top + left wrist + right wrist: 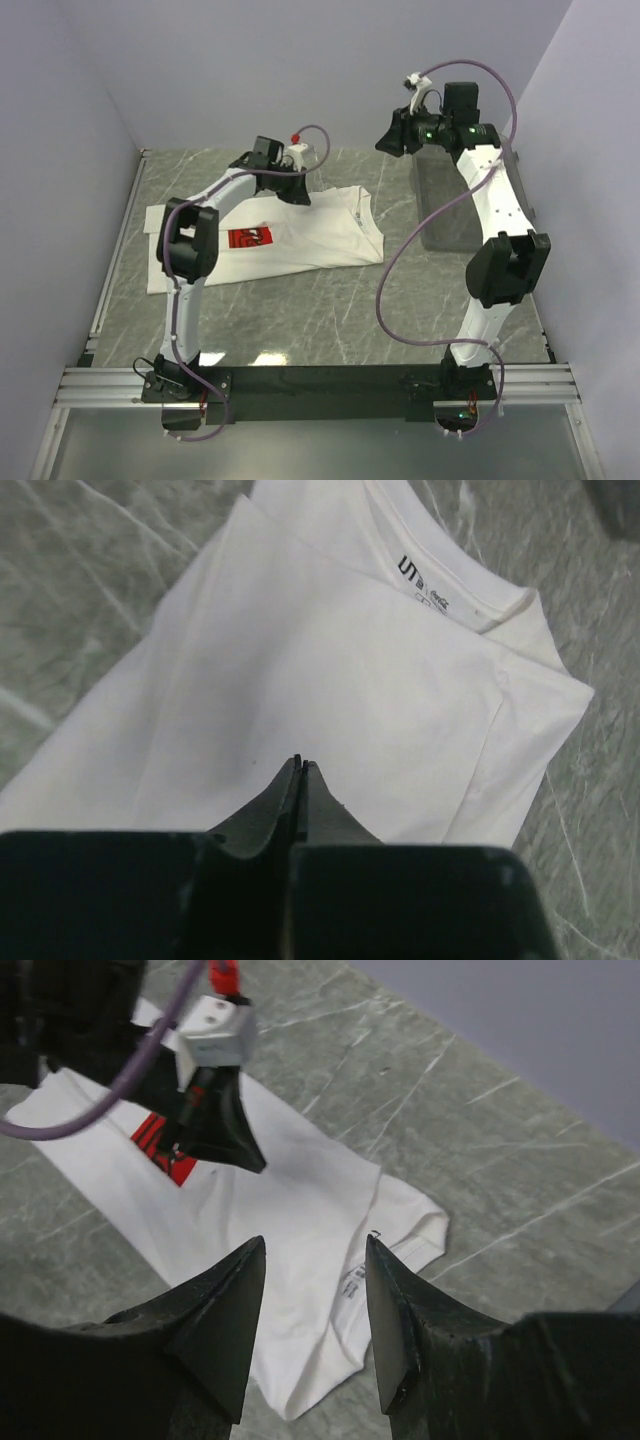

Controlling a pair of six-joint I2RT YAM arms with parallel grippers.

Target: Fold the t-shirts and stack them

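Observation:
The white t-shirt [300,235] lies flat on the marble table, its red chest print [250,238] facing up and its collar toward the right. In the left wrist view the collar label [420,575] shows, with a side folded inward. My left gripper [298,192] is over the shirt's far edge. Its jaws [300,763] are shut tip to tip and no cloth shows between them. My right gripper [388,140] is raised high at the back right, apart from the shirt. It stands open [316,1240] with nothing between its fingers; the t-shirt [300,1210] lies off to its front left.
A clear grey plastic bin [450,205] stands at the right of the table, under the right arm. Lavender walls close in the back and both sides. Purple cables loop from both arms. Bare marble [330,320] lies in front of the shirt.

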